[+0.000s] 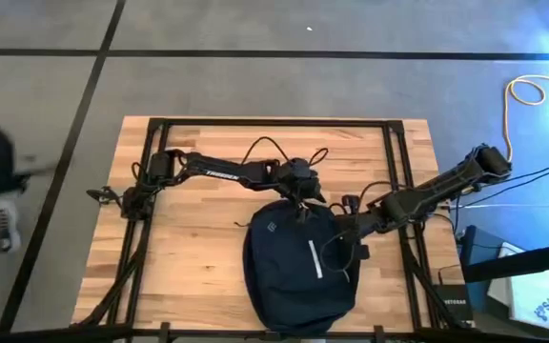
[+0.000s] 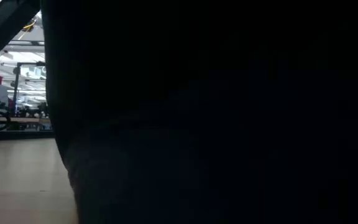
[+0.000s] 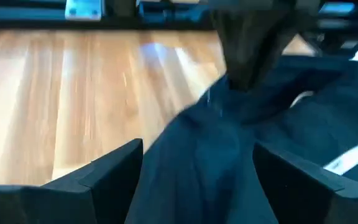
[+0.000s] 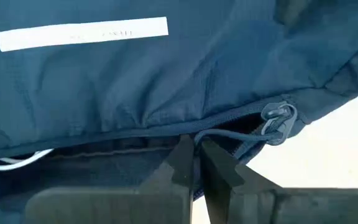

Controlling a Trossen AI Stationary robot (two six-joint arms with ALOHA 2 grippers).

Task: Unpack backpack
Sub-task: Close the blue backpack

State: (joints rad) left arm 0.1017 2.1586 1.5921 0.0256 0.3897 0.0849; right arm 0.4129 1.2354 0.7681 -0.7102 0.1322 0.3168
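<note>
Backpack (image 1: 298,267) lies flat on counter (image 1: 189,248), near front edge, between both arms. Left tool (image 3: 197,180) released, fingers straddling raised fabric fold at top of pack. Right tool (image 4: 194,165) clenched on zipper pull cord (image 4: 229,135) at pack's side. Fabric soft, limp, likely bunches; zipper pull best hold.

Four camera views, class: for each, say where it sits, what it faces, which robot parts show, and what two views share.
High: overhead, looking down; both arms, table, backpack.
Low: table height; backpack blocks nearly everything.
Left wrist: left gripper open around backpack fabric.
Right wrist: right gripper pinching the zipper cord.
Shared: white stripe, also in high view.
</note>
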